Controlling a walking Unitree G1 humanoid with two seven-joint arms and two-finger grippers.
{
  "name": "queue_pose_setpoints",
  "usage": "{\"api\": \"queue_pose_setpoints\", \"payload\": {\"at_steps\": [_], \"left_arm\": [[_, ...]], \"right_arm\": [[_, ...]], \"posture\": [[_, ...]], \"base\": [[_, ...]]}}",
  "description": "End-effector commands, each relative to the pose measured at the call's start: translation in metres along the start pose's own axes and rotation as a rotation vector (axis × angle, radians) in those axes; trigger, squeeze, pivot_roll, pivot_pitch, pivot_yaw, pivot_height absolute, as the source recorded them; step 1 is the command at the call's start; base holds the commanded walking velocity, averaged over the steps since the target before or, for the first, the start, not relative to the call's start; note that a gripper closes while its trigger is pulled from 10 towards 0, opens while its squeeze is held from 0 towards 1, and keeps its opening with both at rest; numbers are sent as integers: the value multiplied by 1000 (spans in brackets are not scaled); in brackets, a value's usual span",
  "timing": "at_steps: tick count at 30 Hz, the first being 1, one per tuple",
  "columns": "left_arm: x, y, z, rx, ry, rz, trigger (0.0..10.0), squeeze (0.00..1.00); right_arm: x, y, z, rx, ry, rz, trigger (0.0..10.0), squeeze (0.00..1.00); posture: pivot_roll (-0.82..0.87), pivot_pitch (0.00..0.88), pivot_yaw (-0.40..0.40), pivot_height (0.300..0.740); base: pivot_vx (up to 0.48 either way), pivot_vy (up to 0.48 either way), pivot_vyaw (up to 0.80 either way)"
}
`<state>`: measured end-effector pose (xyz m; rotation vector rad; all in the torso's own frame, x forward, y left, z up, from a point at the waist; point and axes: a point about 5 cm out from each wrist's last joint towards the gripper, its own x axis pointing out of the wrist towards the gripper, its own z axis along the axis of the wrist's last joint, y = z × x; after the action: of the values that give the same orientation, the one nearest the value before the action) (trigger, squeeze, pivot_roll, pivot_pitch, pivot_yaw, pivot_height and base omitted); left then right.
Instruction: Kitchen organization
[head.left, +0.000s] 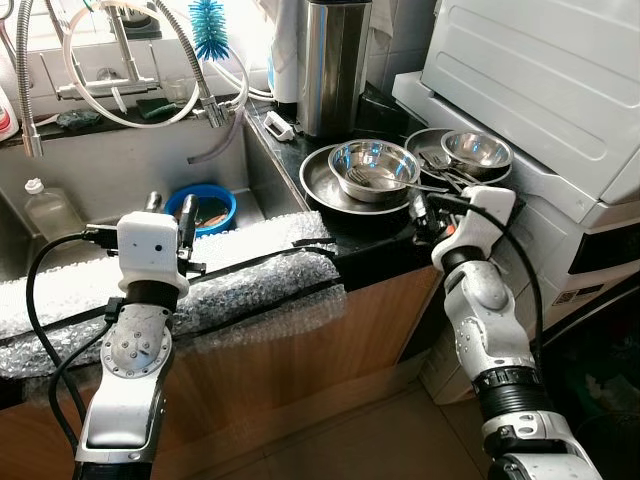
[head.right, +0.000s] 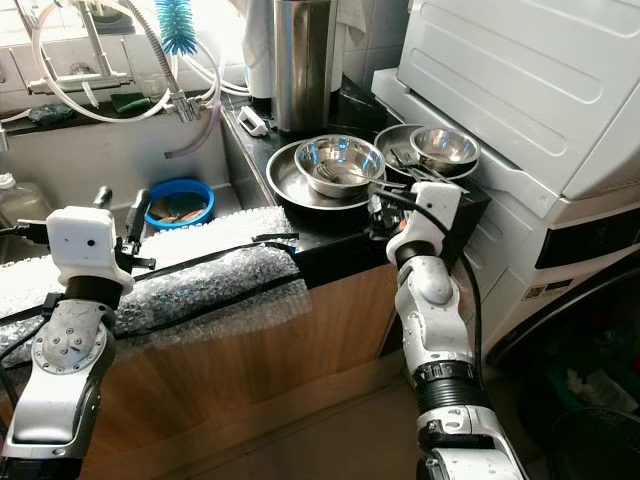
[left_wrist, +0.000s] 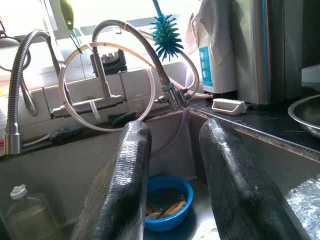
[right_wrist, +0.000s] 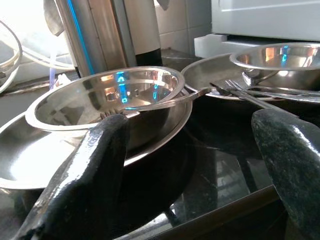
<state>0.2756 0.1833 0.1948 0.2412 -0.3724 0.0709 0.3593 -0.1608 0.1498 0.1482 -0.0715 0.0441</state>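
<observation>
White appliance right of counter; bubble wrap over sink edge

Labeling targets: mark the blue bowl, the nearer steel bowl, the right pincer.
blue bowl (head.left: 203, 209), left eye view, rim and inside.
nearer steel bowl (head.left: 373, 168), left eye view, inner wall.
right pincer (right_wrist: 200, 165), right wrist view, midway between fingertips.

steel bowls: 2 | steel plates: 2 | blue bowl: 1 | bottle: 1 | bottle brush: 1

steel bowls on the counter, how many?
2. One steel bowl sits in the wide steel plate by the sink, cutlery in it. A smaller steel bowl sits in the second plate beside the white appliance. None obviously hidden.
</observation>
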Motion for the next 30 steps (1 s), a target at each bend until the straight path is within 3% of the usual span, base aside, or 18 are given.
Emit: {"api": "queue_pose_setpoints", "payload": {"at_steps": [1,10,11,12,13,17,18,19,20,21,22,25,26,27,28,29,30], "left_arm": [[1,-2,-1,21,12,-8,10000,0],[3,-1,0,21,7,-4,10000,0],[3,-1,0,21,7,-4,10000,0],[3,-1,0,21,7,-3,10000,0],[2,-1,0,22,7,-4,10000,0],[2,-1,0,23,8,-5,10000,0],[2,-1,0,23,9,-6,10000,0],[2,-1,0,23,10,-7,10000,0],[2,-1,0,23,10,-7,10000,0],[2,-1,0,23,10,-8,10000,0],[2,-1,0,23,10,-8,10000,0],[2,-1,1,24,9,-8,10000,0],[2,-1,1,25,8,-8,10000,0],[3,-1,1,25,8,-8,10000,0],[3,-1,1,25,8,-8,10000,0],[3,-1,1,24,8,-8,10000,0],[3,-1,1,24,8,-8,10000,0]], "right_arm": [[4,2,5,7,-14,10,10000,0],[13,-3,17,9,-64,11,10000,0],[13,-3,18,9,-68,10,5216,0],[13,-4,18,10,-70,10,3765,0],[14,-4,18,10,-72,10,0,0],[14,-4,17,6,-68,6,0,0],[14,-4,16,2,-60,1,2667,0],[14,-4,15,0,-56,-2,3216,0],[14,-4,14,2,-53,-4,4588,0],[14,-4,13,1,-50,-5,7725,0],[14,-4,13,2,-50,-6,10000,0],[14,-3,13,9,-56,-4,10000,0],[14,-4,13,9,-58,-3,9569,0],[15,-4,13,8,-58,-4,4941,0],[15,-4,14,8,-59,-5,4353,0],[15,-4,14,9,-62,-3,0,0],[15,-4,14,10,-63,-2,0,0]], "posture": [[-60,0,-55,727],[-54,0,-55,727],[-54,0,-54,727],[-54,0,-55,727],[-53,0,-55,727],[-52,0,-55,727],[-52,0,-55,727],[-52,0,-55,727],[-51,0,-55,727],[-51,0,-55,727],[-51,0,-55,727],[-50,0,-53,727],[-50,0,-53,727],[-51,0,-53,727],[-51,0,-53,727],[-51,0,-54,727],[-51,0,-54,727]], "base": [[0,0,0],[0,0,0],[0,0,0],[0,0,0],[0,0,0],[0,0,0],[0,0,0],[0,0,0],[0,0,0],[0,0,0],[0,0,0],[0,0,0],[0,0,0],[0,0,0],[0,0,0],[0,0,0],[0,0,0]]}}
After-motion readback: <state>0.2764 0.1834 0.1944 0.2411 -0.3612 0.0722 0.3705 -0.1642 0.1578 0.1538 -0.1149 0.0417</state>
